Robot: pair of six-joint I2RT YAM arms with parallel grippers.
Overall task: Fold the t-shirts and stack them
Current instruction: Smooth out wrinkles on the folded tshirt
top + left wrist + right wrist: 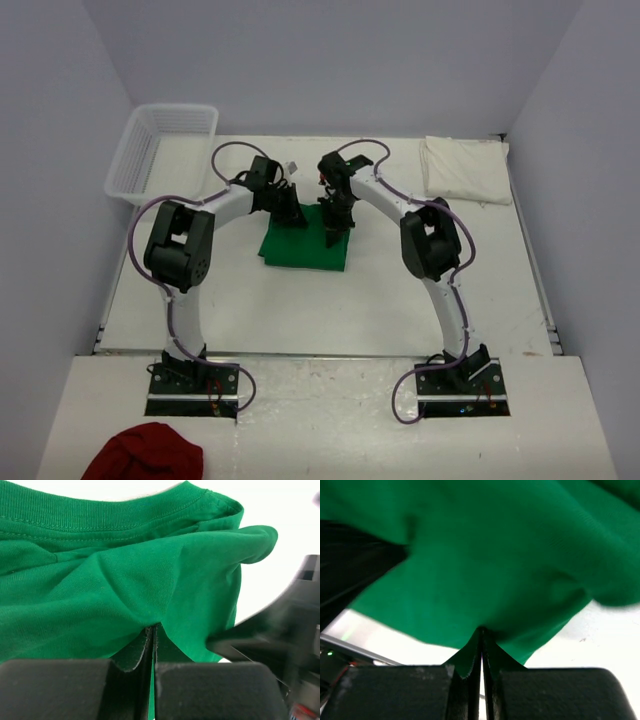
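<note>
- The left fingers (151, 637) are pressed together on a small peak of the green t-shirt (125, 580), with cloth pulled up into the pinch just below the ribbed collar.
- The right fingers (481, 640) are likewise pressed together, pinching a thin tuck of the same green cloth near its edge.
- Seen from above, both pinches sit close together in from the far edge of the green t-shirt, which lies as a roughly folded rectangle in the middle of the table (350, 310).
- The cream-white t-shirt (465, 170) lies folded at the far right corner, well apart. A basket (160, 150) stands at the far left, and a dark red cloth (145, 455) lies near the left base.
- Risk: each grip holds only a little cloth, so a pull could slip a layer free.
- Risk: if only some layers are caught, lifting may let the fold open and sag.
- Risk: the wrists are near each other and could bump during a carry.
- No brand, label or writing can be read.
</note>
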